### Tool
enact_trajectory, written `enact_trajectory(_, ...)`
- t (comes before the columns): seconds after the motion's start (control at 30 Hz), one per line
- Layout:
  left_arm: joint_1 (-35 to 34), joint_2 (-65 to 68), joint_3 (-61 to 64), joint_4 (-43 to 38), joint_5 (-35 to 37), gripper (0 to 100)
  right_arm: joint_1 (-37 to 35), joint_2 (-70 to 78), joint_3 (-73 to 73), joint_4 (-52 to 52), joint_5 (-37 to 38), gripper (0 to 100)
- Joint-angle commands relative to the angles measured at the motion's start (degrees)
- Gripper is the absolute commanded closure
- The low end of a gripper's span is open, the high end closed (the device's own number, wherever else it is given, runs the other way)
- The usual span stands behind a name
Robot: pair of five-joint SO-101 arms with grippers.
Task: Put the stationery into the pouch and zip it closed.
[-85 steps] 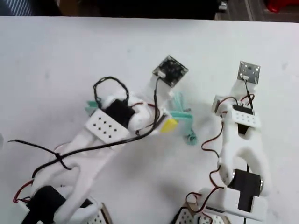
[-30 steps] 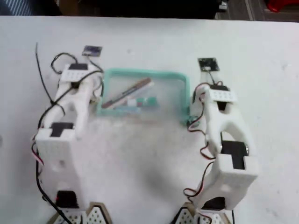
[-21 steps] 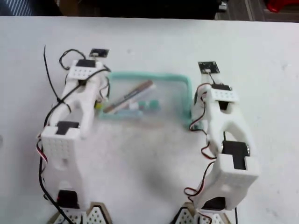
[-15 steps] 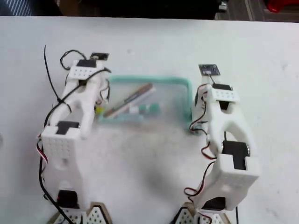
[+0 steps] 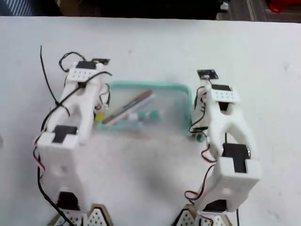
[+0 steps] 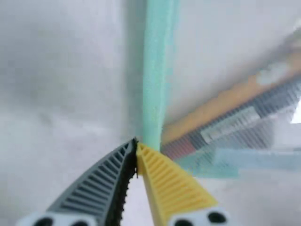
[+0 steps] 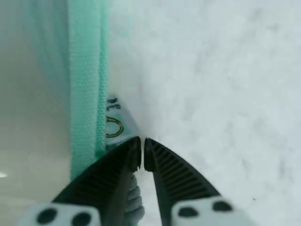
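Note:
A clear pouch with a teal border [image 5: 141,86] lies flat between the two arms. Inside it are a long pen [image 5: 129,106] and a small teal item [image 5: 149,115]. My left gripper [image 5: 99,114] is at the pouch's left end. In the left wrist view its grey and yellow tips [image 6: 137,147] are shut on the teal edge [image 6: 157,70], and the pen [image 6: 225,113] shows through the mesh. My right gripper [image 5: 198,133] is at the pouch's near right corner. In the right wrist view it [image 7: 141,143] is pinched shut beside the teal edge [image 7: 87,84], on a small printed tab [image 7: 114,125].
The white table [image 5: 150,42] stretches open beyond the pouch and to both sides. Loose cables [image 5: 49,80] hang off the left arm. Both arm bases [image 5: 188,216] stand at the near edge.
2.8 s ago the pouch lay bunched under the left arm; now it is stretched flat between both grippers. In the last half second the pouch and both grippers slid slightly toward the near edge.

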Motion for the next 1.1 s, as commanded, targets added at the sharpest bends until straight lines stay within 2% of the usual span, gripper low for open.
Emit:
enact_trajectory(0.0,1.63,-13.32,4.57,-1.93,0.53,98,-2.33,-8.66,-1.93,1.89,0.62,98.2)
enact_trajectory(0.27,-2.07,-31.25,5.27,0.97,0.62,98,5.05,-28.35,-2.55,2.42,0.70,98.2)
enact_trajectory(0.5,-1.71,-49.63,-8.00,11.78,0.62,97,7.25,-44.62,-15.47,16.22,0.70,98.2)
enact_trajectory(0.73,-1.71,-68.53,-19.52,14.24,-1.41,98,0.48,-52.26,-38.33,32.66,0.79,98.1)
enact_trajectory(0.9,-2.07,-80.57,-20.40,13.89,-11.16,98,-3.65,-58.42,-42.55,32.57,0.79,98.2)
enact_trajectory(1.07,-2.07,-91.91,-20.40,13.89,-15.56,98,-6.37,-66.59,-42.46,32.57,0.79,98.2)
